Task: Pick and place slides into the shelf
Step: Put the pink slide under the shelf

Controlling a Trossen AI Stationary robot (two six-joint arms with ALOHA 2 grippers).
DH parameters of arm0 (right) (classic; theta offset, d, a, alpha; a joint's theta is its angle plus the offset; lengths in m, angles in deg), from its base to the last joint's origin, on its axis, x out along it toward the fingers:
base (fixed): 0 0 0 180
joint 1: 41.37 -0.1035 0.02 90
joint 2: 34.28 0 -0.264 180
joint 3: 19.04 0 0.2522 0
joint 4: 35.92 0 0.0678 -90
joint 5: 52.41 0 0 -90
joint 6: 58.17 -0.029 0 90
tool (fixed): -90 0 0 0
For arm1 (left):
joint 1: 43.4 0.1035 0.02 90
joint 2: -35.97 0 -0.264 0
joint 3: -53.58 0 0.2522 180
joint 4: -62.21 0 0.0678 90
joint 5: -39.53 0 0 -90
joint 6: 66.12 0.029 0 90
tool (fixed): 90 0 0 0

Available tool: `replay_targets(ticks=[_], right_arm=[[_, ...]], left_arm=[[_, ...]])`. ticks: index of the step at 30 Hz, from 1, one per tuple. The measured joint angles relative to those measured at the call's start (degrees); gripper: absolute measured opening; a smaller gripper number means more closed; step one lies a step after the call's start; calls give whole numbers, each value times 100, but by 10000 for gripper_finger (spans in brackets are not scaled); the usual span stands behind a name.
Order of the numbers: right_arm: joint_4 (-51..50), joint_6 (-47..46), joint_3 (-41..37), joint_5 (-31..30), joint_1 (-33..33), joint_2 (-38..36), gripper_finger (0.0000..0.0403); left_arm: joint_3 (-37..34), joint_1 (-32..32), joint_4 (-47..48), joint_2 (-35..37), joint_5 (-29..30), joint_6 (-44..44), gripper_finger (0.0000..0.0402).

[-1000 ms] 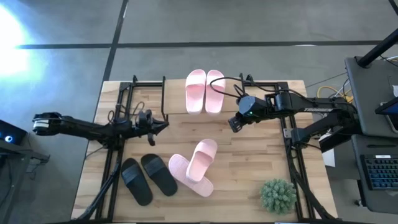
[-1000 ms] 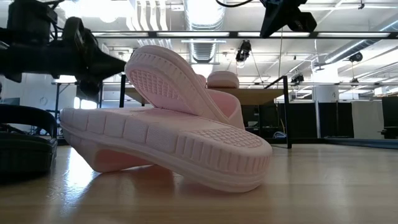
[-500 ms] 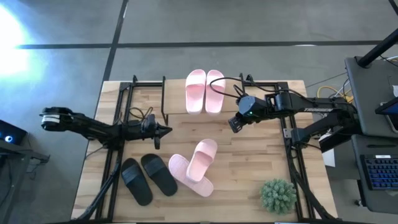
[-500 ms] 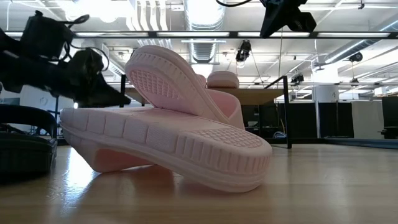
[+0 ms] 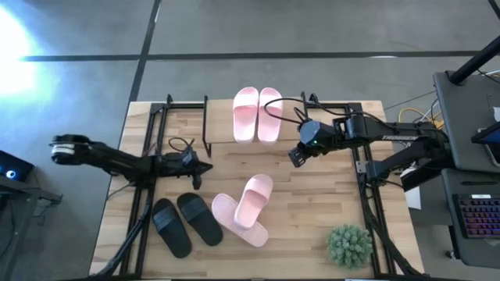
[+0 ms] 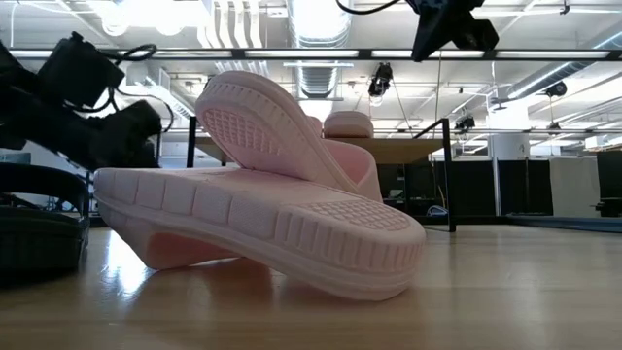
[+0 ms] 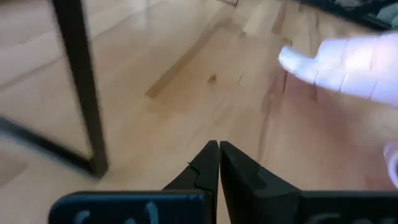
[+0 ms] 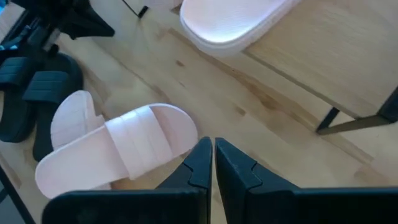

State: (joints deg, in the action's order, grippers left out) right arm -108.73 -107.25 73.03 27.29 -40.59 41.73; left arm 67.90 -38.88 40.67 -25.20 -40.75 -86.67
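While perhaps flat, shelf point(image 5: 258, 153) slides point(image 5: 258, 114)

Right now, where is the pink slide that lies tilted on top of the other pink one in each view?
High view: tilted pink slide, lower centre.
Low view: centre, sole showing.
Left wrist view: probably the pink blur; uncertain.
Right wrist view: strap up.
Shared landmark: the lower pink slide underneath it.

Two pink slides point(image 6: 262, 228) are filling the low view, one leaning tilted across the other, soles facing the camera. A black slide point(image 6: 39, 243) is lying beside them on the desk point(image 6: 505, 292). The left gripper point(image 6: 131, 136) is hanging just above.
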Motion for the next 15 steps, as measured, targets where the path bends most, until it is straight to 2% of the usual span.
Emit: replay_targets(ticks=[5,15], right_arm=[[-56,-107,0,-3,0,-8,13],[-69,-151,0,-7,0,-8,13]], left_arm=[[-26,0,472,1387,-4,-1,0],[-22,-2,447,3792,-4,-1,0]])
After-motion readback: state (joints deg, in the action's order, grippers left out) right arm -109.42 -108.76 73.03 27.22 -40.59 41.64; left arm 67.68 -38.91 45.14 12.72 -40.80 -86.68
